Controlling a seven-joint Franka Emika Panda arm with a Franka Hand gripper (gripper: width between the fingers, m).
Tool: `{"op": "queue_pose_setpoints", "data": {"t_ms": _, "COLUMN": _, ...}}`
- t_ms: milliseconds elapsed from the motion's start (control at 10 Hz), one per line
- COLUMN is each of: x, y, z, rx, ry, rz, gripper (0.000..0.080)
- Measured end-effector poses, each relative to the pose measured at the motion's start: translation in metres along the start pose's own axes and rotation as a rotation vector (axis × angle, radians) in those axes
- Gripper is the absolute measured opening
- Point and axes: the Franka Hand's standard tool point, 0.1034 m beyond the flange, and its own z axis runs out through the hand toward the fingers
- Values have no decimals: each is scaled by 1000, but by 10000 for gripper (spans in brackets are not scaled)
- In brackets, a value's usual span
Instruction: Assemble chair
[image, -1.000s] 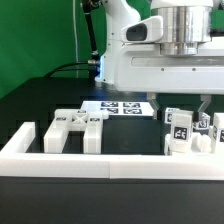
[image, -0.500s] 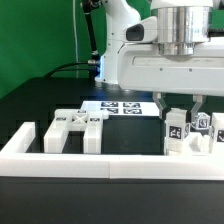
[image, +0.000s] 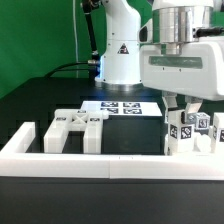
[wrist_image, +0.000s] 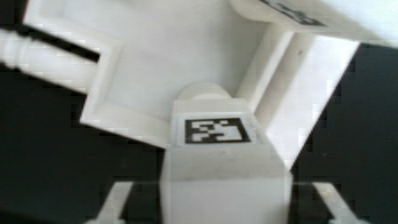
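At the exterior view's right, the gripper (image: 186, 108) clamps its jaws on a tagged part (image: 183, 131) (other parts (image: 208, 136) stand beside it). A wall (image: 110, 160) crosses the lower frame.

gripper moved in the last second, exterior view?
Yes. The gripper turned in place: its body, earlier reaching farther over the marker board, now sits mostly past the board's right end.

No real words, brands or numbers to read here, honestly. There's a small black triangle sticker (image: 121, 50) on the arm's white base (image: 125, 72), a black-and-white square code tag (wrist_image: 217, 131) on the chair part (wrist_image: 222, 180), plus two rows of the same tags on the marker board (image: 148, 104).
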Motion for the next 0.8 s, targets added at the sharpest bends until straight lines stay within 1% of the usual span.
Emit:
{"op": "queue_pose_setpoints", "data": {"t_ms": 200, "x": -1, "y": -1, "z": 1, "rx": 7, "ry": -10, "rz": 176, "gripper": 291}}
{"op": "queue_pose_setpoints", "data": {"t_ms": 300, "x": 0, "y": -3, "z": 1, "rx": 27, "ry": -17, "rz": 297, "gripper": 291}}
{"op": "queue_pose_setpoints", "data": {"t_ms": 600, "x": -2, "y": -5, "z": 1, "rx": 41, "ry": -31, "rz": 551, "gripper": 291}}
{"op": "queue_pose_setpoints", "data": {"t_ms": 800, "x": -2, "y": -6, "z": 1, "rx": 42, "ry": -40, "rz": 683, "gripper": 291}}
